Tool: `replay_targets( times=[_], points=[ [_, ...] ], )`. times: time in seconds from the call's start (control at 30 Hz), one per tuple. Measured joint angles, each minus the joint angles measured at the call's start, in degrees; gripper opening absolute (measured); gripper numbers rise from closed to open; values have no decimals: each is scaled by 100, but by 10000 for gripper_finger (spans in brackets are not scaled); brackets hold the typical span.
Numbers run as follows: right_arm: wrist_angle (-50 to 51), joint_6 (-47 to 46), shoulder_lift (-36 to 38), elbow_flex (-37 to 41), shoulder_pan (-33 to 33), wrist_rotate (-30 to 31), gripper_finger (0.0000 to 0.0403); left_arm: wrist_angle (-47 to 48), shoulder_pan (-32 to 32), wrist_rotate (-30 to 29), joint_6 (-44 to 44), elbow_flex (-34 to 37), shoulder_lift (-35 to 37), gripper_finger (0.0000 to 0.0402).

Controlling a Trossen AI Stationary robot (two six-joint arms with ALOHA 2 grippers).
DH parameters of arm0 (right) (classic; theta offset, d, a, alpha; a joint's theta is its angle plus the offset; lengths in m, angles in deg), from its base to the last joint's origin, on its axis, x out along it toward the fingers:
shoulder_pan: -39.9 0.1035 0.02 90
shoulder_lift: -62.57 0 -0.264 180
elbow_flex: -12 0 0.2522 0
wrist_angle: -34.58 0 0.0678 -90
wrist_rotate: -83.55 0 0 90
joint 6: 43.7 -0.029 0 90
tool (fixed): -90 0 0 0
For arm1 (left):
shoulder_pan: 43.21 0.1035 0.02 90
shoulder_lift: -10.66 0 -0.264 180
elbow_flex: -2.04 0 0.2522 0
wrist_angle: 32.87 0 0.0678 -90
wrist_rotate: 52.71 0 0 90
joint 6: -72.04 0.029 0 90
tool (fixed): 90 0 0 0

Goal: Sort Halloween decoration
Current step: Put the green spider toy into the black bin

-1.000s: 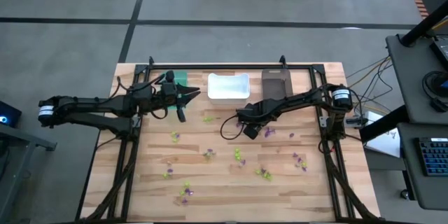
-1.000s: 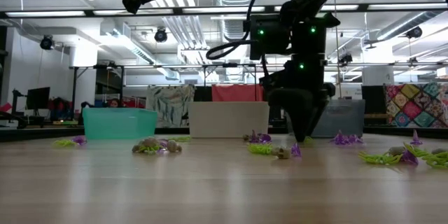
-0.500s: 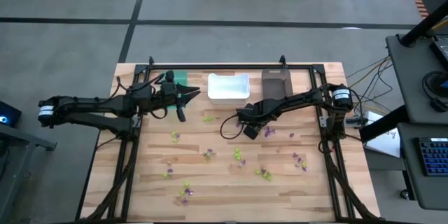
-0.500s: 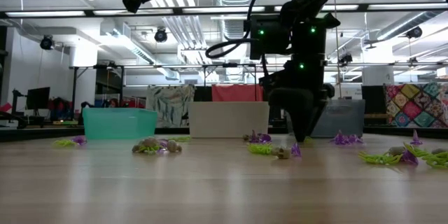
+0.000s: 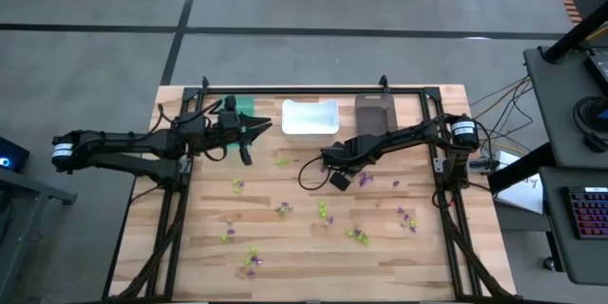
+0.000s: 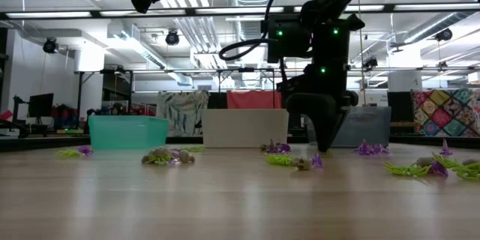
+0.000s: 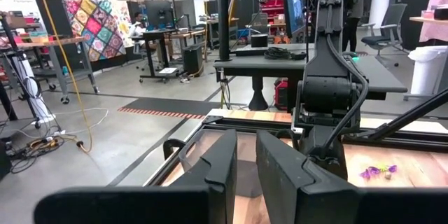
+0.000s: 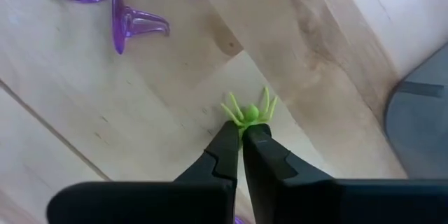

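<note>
The right hand [image 8: 241, 134] is held low over the middle of the table [image 5: 304, 261]. Its fingers [image 8: 222, 155] are closed on a small green spider [image 8: 249, 111], which lies on the wood. Purple toys [image 8: 133, 22] are seen near it. More purple and green toys [image 5: 359, 237] are spread over the table. The left hand [image 5: 255, 129] is kept up in the air by the teal bin [image 5: 245, 105], with its fingers almost shut and nothing seen in them. A white bin [image 5: 310, 116] and a brown bin [image 5: 374, 112] are set at the back.
</note>
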Motion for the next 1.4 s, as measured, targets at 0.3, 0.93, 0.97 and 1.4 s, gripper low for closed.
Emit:
replay_targets(
  times=[0.3, 0.93, 0.97, 1.4],
  points=[
    [50, -77, 555, -3, 10, -109, 10, 1, 0, 0, -191, 0, -4, 38],
    [57, 686, 2378, -14, -1042, -67, 10, -915, -40, 702, -1128, 0, -672, 38],
    [82, 723, 2408, -14, -1209, -68, 11, -988, -50, 706, -1169, 0, -725, 38],
    [393, 1546, 1627, -12, -3063, -66, 11, -1187, -98, 730, -1394, 0, -926, 38]
  ],
)
